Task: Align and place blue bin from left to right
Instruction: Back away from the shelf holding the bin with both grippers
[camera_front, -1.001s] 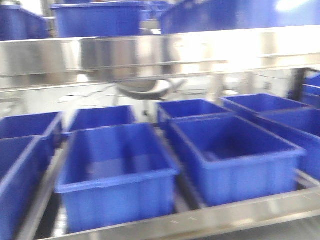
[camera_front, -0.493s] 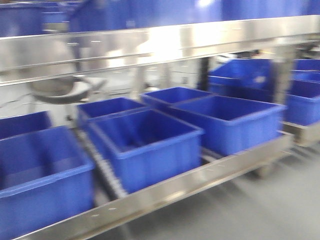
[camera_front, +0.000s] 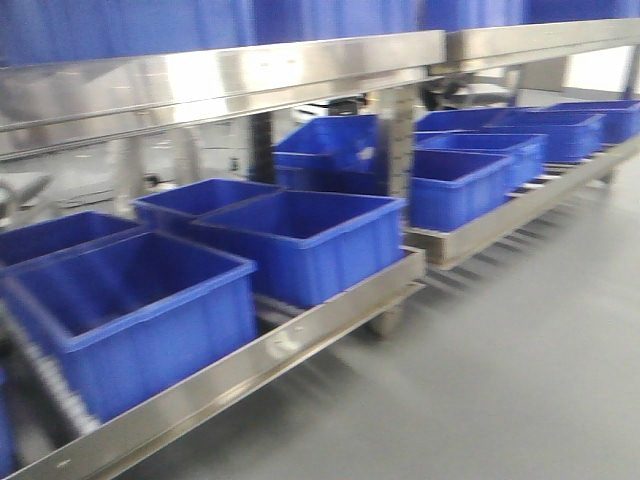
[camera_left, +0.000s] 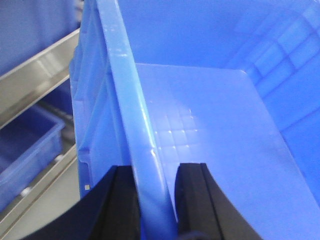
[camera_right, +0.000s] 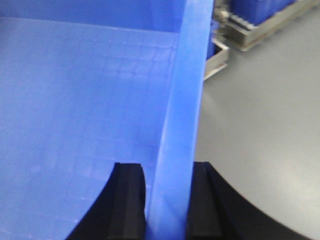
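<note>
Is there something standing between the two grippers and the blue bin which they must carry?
Nothing visible does. The left gripper is shut on a rim wall of the blue bin, one finger on each side of it. In its own wrist view, the right gripper clamps a blue rim wall in the same way.

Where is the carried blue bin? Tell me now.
Both wrist views show the blue bin held between the grippers: left gripper on one rim, right gripper opposite, above grey floor.
</note>
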